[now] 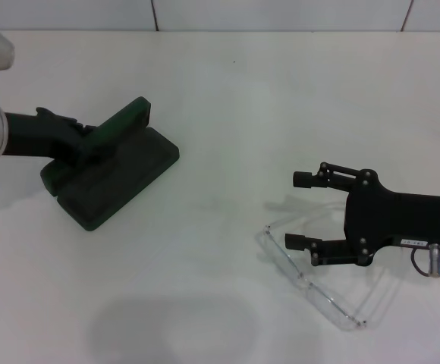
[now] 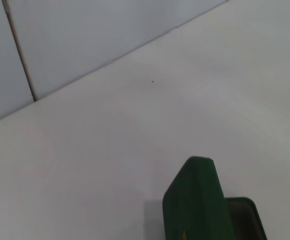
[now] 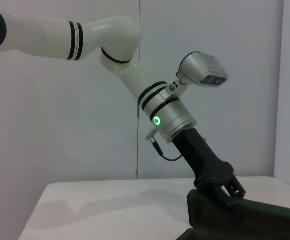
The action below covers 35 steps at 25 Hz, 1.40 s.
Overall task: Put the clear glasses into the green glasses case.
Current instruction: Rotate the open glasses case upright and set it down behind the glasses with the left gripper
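Case (image 1: 110,178), dark green hard shell with rounded corners, sits at 9 o'clock on the white table (image 1: 227,114), lid propped up by the left gripper (image 1: 80,140), probably pinched on the lid edge, though its fingers are hidden. Glasses (image 1: 311,277), clear thin plastic, lie at 4 o'clock. Right gripper (image 1: 303,211) hovers over them, fingers apart, nothing held

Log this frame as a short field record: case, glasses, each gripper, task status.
case: green case on the table's left, lid raised
glasses: clear glasses on the table's right, outside the case
left gripper: at the case lid
right gripper: open, over the glasses, nothing held
task status: glasses not yet in case
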Available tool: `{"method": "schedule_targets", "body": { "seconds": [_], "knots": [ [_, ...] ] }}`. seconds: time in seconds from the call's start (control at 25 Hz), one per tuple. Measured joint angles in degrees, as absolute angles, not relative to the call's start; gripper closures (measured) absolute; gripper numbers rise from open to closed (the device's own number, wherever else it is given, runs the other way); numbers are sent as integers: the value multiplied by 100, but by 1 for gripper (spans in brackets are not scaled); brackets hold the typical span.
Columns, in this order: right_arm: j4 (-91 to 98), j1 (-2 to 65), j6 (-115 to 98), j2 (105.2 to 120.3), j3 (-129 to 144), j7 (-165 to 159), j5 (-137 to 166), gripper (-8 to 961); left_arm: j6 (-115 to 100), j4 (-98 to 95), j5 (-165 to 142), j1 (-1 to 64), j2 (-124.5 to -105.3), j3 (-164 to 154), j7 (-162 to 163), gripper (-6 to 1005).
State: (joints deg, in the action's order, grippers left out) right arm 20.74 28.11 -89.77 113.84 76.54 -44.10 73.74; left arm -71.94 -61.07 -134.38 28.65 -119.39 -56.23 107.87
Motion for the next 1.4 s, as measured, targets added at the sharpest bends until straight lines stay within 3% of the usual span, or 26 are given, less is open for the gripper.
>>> {"method": "schedule_targets", "body": {
  "seconds": [0.4, 0.6, 0.88, 1.16, 1.4],
  "knots": [
    [2074, 2821, -8965, 11393, 7654, -4405, 7374, 97, -7004, -6140, -13523, 2975, -11942, -5626, 10808, 739],
    [2074, 2791, -8964, 11390, 7654, -4399, 7357, 97, -7020, -6415, -13542, 3068, -11954, -5958, 10806, 793],
    [2046, 2727, -8996, 11448, 7713, -4224, 7386, 97, -6950, -6671, -13357, 3536, -11966, -7040, 10804, 794],
    [2048, 2505, -9011, 11519, 7716, -4015, 7392, 97, -6959, -5900, -13224, 4761, -11983, -8072, 10903, 793],
    [1993, 2412, -9016, 11538, 7722, -3928, 7391, 97, -6904, -5819, -13022, 5098, -12006, -8918, 10898, 793]
  ]
}}
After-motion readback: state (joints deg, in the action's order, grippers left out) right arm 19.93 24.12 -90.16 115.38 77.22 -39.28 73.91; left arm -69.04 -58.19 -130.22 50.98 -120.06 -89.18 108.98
